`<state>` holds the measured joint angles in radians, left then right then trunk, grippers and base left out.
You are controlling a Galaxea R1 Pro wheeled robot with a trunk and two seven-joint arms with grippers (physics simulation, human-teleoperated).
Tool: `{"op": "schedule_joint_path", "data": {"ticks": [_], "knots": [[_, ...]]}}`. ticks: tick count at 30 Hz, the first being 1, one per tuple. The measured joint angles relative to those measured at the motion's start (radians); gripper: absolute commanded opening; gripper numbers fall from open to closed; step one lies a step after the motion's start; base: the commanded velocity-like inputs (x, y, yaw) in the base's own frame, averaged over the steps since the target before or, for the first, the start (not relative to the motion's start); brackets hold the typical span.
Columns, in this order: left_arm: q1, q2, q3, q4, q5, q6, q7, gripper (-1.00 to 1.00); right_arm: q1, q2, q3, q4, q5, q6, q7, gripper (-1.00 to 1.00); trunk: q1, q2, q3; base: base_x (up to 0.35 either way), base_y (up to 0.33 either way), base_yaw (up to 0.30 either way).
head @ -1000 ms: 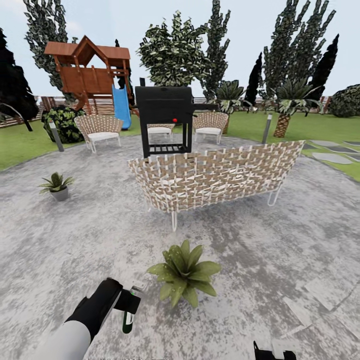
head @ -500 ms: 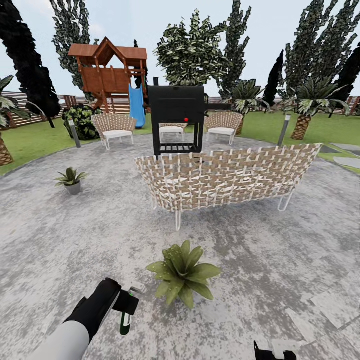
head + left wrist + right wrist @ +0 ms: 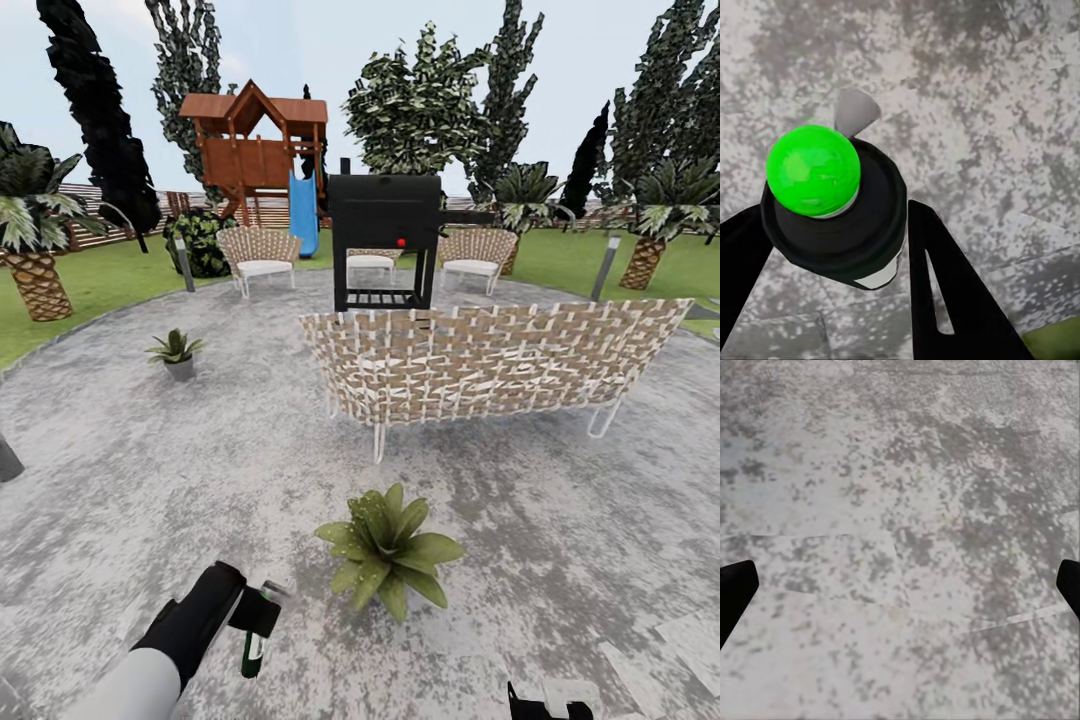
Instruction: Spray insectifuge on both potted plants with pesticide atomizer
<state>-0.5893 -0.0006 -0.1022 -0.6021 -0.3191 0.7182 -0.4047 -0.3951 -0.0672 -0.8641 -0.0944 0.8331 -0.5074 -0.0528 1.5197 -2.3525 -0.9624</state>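
Note:
My left gripper point(image 3: 252, 612) is shut on the pesticide atomizer point(image 3: 254, 640), a dark green bottle hanging low over the paving at the lower left. In the left wrist view the atomizer point(image 3: 832, 202) shows its black head and green spot between the two black fingers point(image 3: 945, 292). One potted plant point(image 3: 390, 546) stands just right of the atomizer on the patio. The second potted plant point(image 3: 177, 352) sits far off to the left in its grey pot. My right gripper point(image 3: 545, 706) peeks in at the bottom edge; the right wrist view shows this gripper point(image 3: 900, 589) open over bare paving.
A woven bench point(image 3: 480, 362) stands beyond the near plant, with a black grill point(image 3: 385, 240) and woven chairs point(image 3: 258, 258) behind it. A wooden playset point(image 3: 255, 150), palms point(image 3: 35, 235), trees and lawn point(image 3: 90, 285) ring the patio point(image 3: 150, 470).
The whole picture has shifted to the right, so the camera has turned left. The left gripper still holds the atomizer at the same spot in the view.

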Motion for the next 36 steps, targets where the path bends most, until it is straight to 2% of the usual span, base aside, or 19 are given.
{"op": "schedule_joint_path", "data": {"ticks": [3, 5, 11, 19, 25, 33, 36], "knots": [[0.009, -0.001, -0.085, -0.001, -0.019, 0.001, 0.000, -1.00, 0.000, 0.000, 0.000, -0.001, 0.000, 0.000, 0.002, 1.00, 0.000, 0.000, 0.000, 0.000, 0.000, 0.018], [0.009, -0.001, -0.097, -0.002, -0.023, -0.001, 0.001, -1.00, 0.000, -0.001, 0.000, -0.001, 0.000, 0.000, 0.003, 1.00, 0.000, 0.000, 0.000, 0.000, 0.000, 0.002], [0.009, 0.000, -0.090, -0.011, -0.022, -0.001, 0.002, -1.00, 0.000, -0.001, 0.000, -0.001, 0.000, 0.000, 0.001, 1.00, 0.000, 0.000, 0.000, 0.039, -0.028, 0.000], [0.009, 0.001, -0.091, -0.014, -0.020, -0.002, 0.002, -1.00, 0.000, 0.000, 0.000, -0.001, 0.000, 0.000, 0.001, 1.00, 0.000, 0.000, 0.000, 0.172, -0.199, 0.006], [0.009, 0.002, -0.089, -0.016, -0.020, -0.001, 0.002, -1.00, 0.000, 0.000, 0.000, -0.001, 0.000, 0.000, 0.001, 1.00, 0.000, 0.000, 0.000, -0.123, -0.192, 0.230], [0.009, 0.002, -0.088, -0.017, -0.020, -0.001, 0.002, -1.00, 0.000, 0.000, 0.000, -0.001, 0.000, 0.000, 0.001, 1.00, 0.000, 0.000, 0.000, -0.017, -0.013, 0.270], [0.008, 0.001, -0.068, -0.016, -0.020, -0.001, 0.002, -1.00, 0.000, 0.000, 0.000, -0.001, 0.000, 0.000, 0.001, 1.00, 0.000, 0.000, 0.000, 0.000, -0.006, 0.066]]}}
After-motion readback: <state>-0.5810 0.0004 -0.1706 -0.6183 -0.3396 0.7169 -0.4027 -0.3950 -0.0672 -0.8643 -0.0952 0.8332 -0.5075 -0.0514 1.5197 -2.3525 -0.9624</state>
